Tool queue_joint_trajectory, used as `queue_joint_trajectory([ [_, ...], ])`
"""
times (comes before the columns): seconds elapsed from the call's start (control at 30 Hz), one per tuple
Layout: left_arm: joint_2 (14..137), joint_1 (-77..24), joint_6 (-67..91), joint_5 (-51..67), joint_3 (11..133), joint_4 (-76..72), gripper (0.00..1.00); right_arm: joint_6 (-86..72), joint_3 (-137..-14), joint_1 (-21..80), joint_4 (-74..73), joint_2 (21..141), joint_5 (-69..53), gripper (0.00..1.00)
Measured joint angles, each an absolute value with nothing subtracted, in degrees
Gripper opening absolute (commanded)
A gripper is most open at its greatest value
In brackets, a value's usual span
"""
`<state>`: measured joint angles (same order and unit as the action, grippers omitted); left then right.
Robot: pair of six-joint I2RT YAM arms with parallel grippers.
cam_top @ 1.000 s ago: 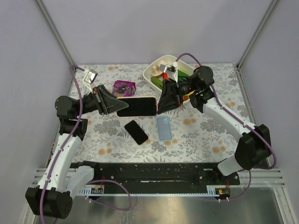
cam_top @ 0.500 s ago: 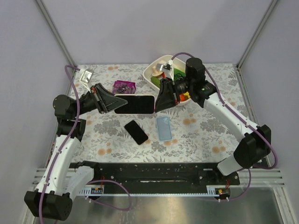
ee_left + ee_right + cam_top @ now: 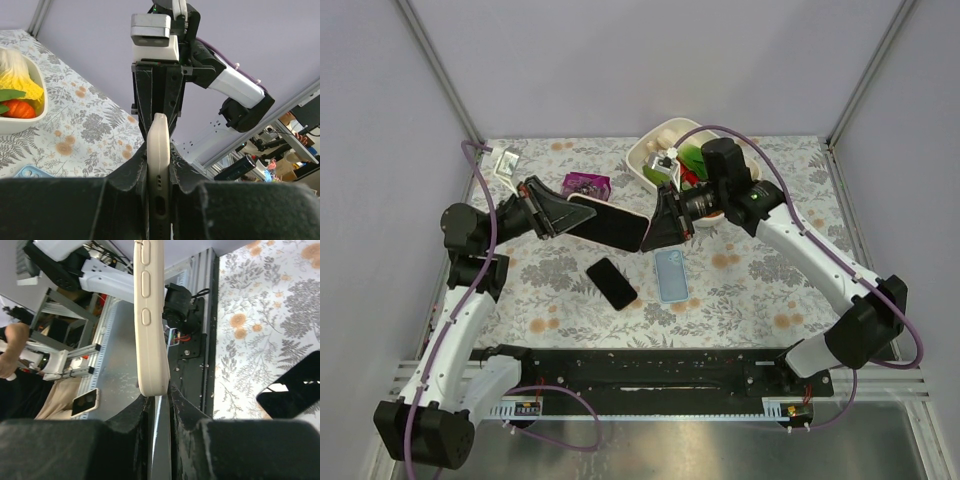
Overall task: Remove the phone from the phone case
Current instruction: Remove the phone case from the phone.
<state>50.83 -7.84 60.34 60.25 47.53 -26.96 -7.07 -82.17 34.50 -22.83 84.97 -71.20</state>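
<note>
While both arms hold the work up off the bench, the left pincer is clenched on one end of the phone case and the right pincer on the other. The phone hangs tilted between them, screen up, its right end lower. It is well above the black handset and the blue case lying on the bench, with the white bowl behind.

The step in hand looks like the peel itself: one arm braces while the other works the shell off a corner. The next move probably calls for the arms to draw apart or twist gently without either grip slipping. The shell should flex, but the phone is slick.

The top view gives only the pose and the dark screen. The right wrist view shows more. There the cream shell's end sits clamped between the fingertips. The left wrist view shows the far end edge-on, with a port slot between its fingers. Whether the shell is loose there cannot be told.
</note>
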Motion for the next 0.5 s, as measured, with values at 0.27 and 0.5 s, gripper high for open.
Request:
queue_joint_trajectory([
  [0.27, 50.68, -8.67, 51.70, 59.37, 49.47, -16.29, 0.00, -0.54, -82.15, 35.33, -29.78, 83.72, -60.80, 0.53],
  [0.5, 50.41, -10.68, 44.95, 63.42, 50.26, -5.28, 0.00, 2.00, -82.19, 33.69, -28.67, 78.39, -55.57, 0.64],
])
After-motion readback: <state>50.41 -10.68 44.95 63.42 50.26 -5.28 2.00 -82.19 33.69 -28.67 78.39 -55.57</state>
